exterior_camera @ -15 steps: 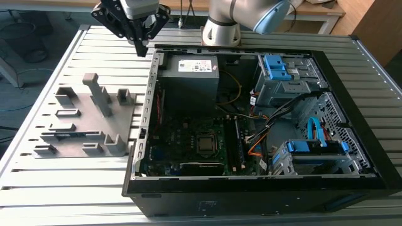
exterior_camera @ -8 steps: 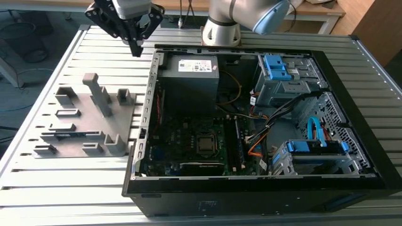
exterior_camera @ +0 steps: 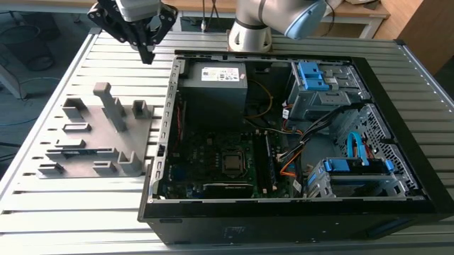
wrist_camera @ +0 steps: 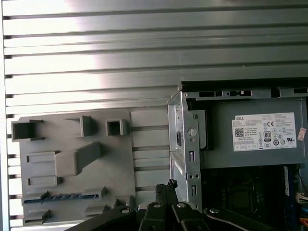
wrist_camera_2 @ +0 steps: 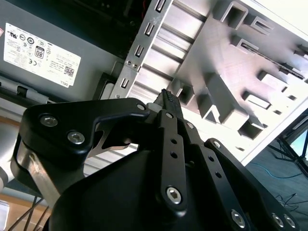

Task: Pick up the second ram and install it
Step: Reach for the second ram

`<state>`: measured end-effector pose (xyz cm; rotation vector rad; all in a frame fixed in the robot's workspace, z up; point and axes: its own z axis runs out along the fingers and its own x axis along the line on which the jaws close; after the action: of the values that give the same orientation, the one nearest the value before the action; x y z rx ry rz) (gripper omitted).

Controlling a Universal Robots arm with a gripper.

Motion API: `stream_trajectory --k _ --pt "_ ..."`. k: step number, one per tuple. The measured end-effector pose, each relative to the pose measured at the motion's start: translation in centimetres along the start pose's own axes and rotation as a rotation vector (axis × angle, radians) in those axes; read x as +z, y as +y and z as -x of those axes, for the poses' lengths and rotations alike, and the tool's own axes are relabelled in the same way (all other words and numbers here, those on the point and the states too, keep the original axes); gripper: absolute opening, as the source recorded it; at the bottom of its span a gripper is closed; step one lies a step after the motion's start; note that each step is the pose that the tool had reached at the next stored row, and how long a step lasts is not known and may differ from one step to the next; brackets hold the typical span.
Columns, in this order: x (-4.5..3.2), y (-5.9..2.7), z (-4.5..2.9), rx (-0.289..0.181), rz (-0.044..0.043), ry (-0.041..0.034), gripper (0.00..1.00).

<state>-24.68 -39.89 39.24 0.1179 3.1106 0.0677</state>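
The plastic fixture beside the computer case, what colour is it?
Grey; the fixture shows best in the exterior view.

Arm (exterior_camera: 277, 18) and pincer (exterior_camera: 146, 54) partly beyond the exterior view's top edge.

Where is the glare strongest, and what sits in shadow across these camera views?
First wrist view: glare whitens the slatted table; exterior view: the motherboard lies dim inside the case; second wrist view: the gripper reads near-black against the pale grey fixture.

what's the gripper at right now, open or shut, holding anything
Gripper: shut, nothing seen held in it.
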Motion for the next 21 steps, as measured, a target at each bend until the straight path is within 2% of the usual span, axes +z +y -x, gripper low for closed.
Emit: stream_trajectory --k 21 --pt "-0.07 -0.23 -3.06 0.0 0.0 0.0 0.1"
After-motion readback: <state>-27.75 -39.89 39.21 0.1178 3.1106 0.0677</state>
